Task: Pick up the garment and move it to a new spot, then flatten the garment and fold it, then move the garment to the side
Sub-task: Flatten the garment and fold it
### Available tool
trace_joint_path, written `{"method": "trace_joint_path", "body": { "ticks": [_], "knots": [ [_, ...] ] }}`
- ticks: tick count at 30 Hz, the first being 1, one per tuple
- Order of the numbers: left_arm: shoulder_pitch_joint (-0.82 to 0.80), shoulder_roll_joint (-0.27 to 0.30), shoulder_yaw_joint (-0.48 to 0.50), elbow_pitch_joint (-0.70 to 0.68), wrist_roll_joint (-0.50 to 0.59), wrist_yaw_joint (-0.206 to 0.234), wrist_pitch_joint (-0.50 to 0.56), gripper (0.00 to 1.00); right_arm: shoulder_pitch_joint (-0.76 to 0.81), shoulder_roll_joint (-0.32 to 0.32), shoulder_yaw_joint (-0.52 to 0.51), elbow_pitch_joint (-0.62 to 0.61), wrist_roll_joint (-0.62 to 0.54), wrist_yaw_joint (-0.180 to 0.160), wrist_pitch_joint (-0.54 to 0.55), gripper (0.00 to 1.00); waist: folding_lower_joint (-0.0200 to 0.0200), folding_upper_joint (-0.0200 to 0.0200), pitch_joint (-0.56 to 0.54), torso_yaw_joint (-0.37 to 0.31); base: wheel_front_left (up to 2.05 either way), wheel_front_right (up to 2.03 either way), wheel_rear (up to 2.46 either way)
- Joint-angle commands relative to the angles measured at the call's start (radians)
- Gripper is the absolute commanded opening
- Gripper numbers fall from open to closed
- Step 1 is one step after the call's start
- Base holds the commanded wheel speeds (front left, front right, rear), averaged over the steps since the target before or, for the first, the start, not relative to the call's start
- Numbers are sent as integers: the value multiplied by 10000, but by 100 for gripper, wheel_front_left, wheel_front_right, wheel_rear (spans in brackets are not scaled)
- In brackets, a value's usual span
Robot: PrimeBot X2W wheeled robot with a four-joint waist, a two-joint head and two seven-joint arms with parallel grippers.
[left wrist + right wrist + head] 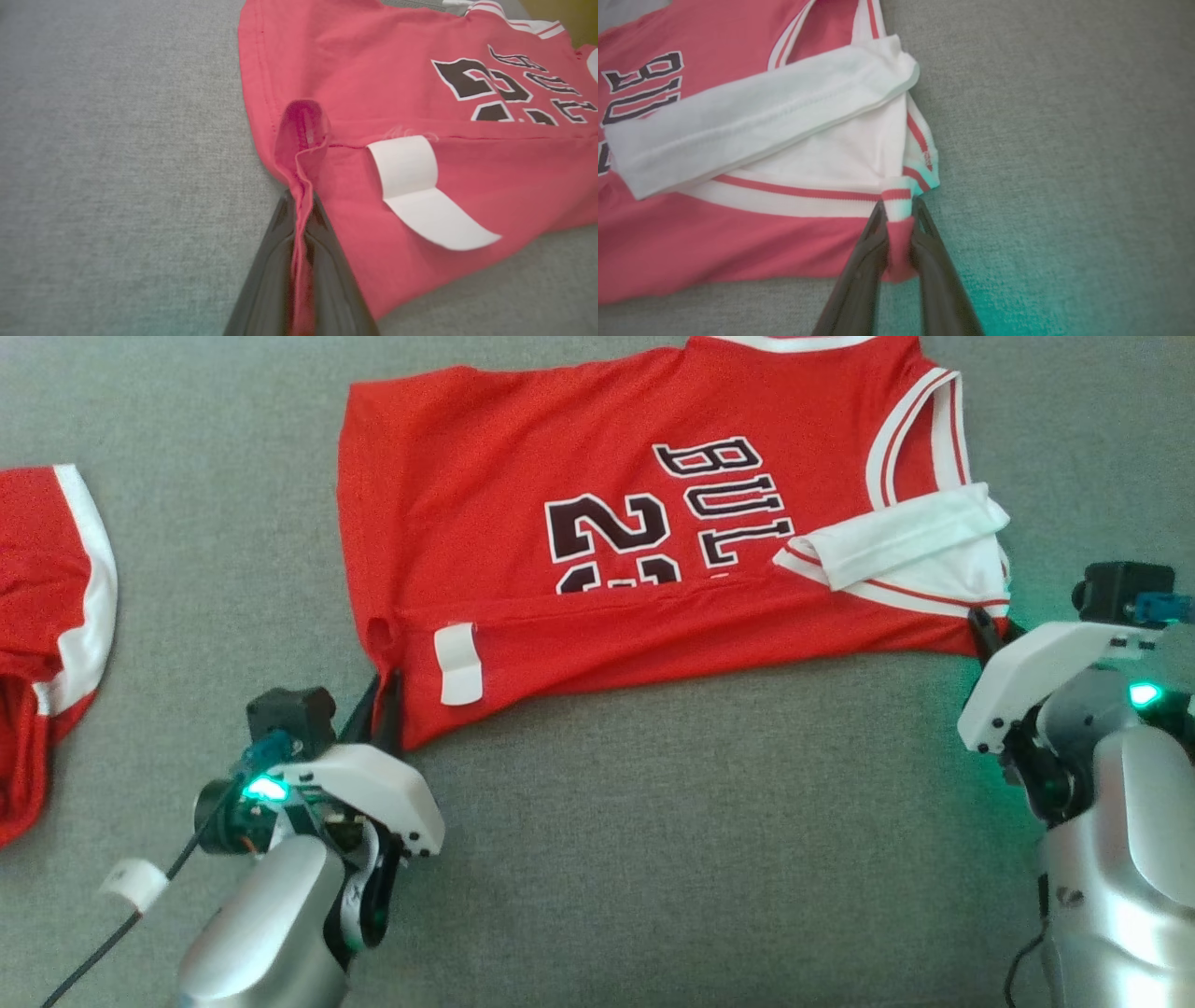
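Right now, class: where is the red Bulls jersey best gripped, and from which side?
Grip the red Bulls jersey at its two near corners, from the robot's side: hem corner (left gripper), striped armhole trim (right gripper). Both are thin edges lying free, easy to pinch.

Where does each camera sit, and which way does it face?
Head view: on the head, facing down at the red jersey on the grey surface; left end effector and right end effector show.
Left wrist view: on the left wrist, looking along its fingers, shut on the jersey's hem.
Right wrist view: on the right wrist, along its fingers pinching the striped trim.
Shared: white label, head and left wrist views.
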Motion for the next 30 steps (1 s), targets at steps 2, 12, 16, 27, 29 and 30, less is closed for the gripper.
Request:
{"method": "trace_joint_path", "body": {
  "ticks": [2,12,16,27,29,30],
  "knots": [
    [302,123,41,-65,-149,-92,-18,0,290,-15,132,-107,113,65,-69,0,-1,-1,-231,-5,0,0,0],
    [1543,962,400,-1912,-624,140,333,0,2216,-14,-194,-3002,783,65,584,0,-1,-1,-1232,-62,0,0,0],
    [2459,1486,316,-3070,-664,652,1028,0,3463,-13,-273,-4249,1157,65,1395,0,-1,-1,-1469,-108,0,0,0],
    [3517,1773,24,-4297,-767,1301,1801,100,4524,-13,-378,-4883,1927,65,1768,100,-1,-1,-1462,-231,0,0,0],
    [3210,1783,99,-4245,-599,1314,1647,100,4316,-13,-330,-5092,1854,65,1811,100,-1,-1,-1452,-225,0,0,0],
    [3008,1806,154,-4238,-560,1260,1604,100,4168,-13,-289,-5250,1734,65,1877,100,-1,-1,-1436,-226,0,0,0]
  ]
}}
